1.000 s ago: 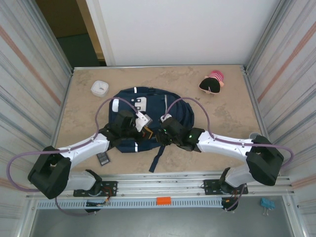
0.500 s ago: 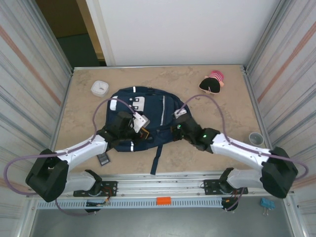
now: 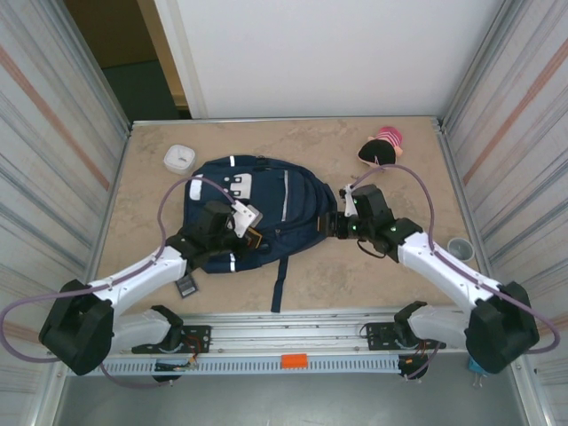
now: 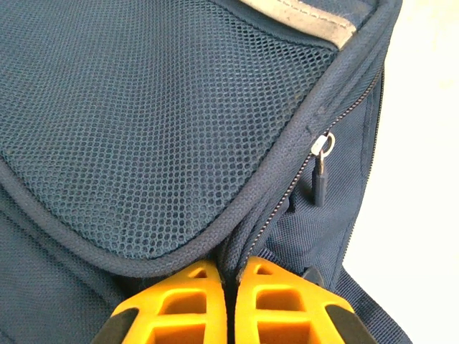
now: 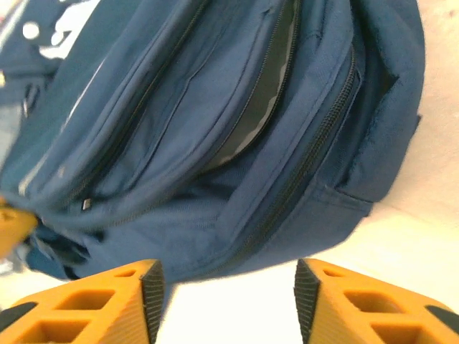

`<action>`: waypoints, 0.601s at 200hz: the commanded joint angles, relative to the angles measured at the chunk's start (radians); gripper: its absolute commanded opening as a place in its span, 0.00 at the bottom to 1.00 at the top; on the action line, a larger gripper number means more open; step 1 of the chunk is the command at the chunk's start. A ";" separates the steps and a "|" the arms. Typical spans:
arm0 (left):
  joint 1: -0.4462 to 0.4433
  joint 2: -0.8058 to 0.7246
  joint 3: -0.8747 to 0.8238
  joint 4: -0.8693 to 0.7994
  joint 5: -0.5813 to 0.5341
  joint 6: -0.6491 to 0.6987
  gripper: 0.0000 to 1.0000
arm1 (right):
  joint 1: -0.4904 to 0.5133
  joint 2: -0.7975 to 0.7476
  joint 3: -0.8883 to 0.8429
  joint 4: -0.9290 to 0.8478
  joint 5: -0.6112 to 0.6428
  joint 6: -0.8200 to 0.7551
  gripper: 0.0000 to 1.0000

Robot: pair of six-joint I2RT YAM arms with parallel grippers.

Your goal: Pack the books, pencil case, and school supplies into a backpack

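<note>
Between the pressed-together yellow fingers of the left claw a ridge of the backpack is pinched, at the spot where the piping of a mesh pocket meets a zipper line. A dark zipper pull is seen hanging just ahead and to the right of those fingertips. The right claw is held open, with nothing caught between its fingers. The backpack's side is seen just ahead of it, one zipper parted enough for a grey lining to be shown. From above, the backpack is seen lying flat between the two claws. Behind the left claw, beside its forearm, a small flat black rectangle is seen lying on the table.
</note>
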 commanded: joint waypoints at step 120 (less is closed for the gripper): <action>0.009 -0.123 0.029 -0.103 -0.112 -0.397 0.63 | 0.044 0.277 0.027 0.312 -0.149 0.368 0.21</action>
